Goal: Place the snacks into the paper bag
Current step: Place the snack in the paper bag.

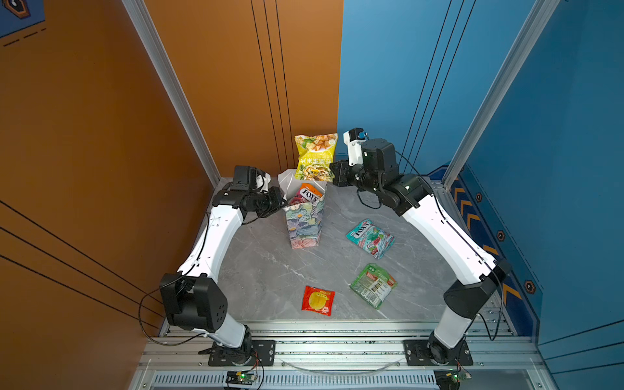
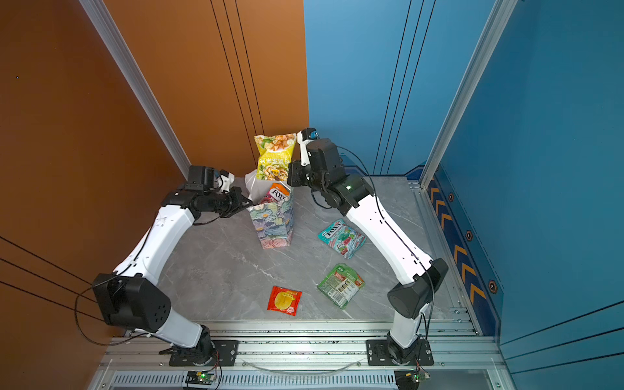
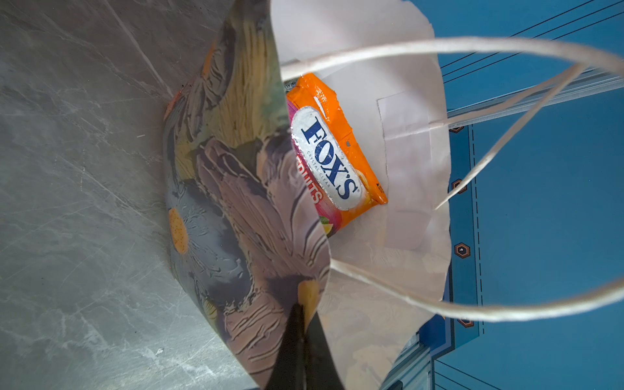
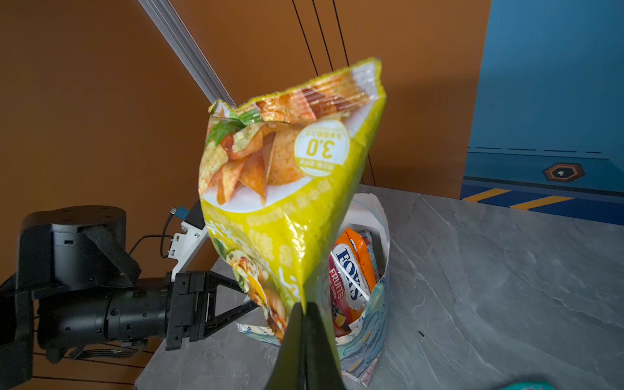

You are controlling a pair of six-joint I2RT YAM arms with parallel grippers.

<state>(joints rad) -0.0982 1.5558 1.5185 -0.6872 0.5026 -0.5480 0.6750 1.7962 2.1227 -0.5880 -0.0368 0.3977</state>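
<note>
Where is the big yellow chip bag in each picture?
Top view: yellow bag in the upper middle, just above the paper bag.
Top view: yellow bag in the upper middle, above the paper bag.
Left wrist: not in it; only the paper bag shows.
Right wrist: yellow bag in the centre, in front of the paper bag.
Shared landmark: the paper bag.

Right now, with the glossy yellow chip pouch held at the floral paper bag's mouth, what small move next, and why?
Probably lower the right pincer so the glossy yellow chip pouch tips into the floral paper bag: the pouch is not yet inside, and the left pincer holds the rim open.
</note>
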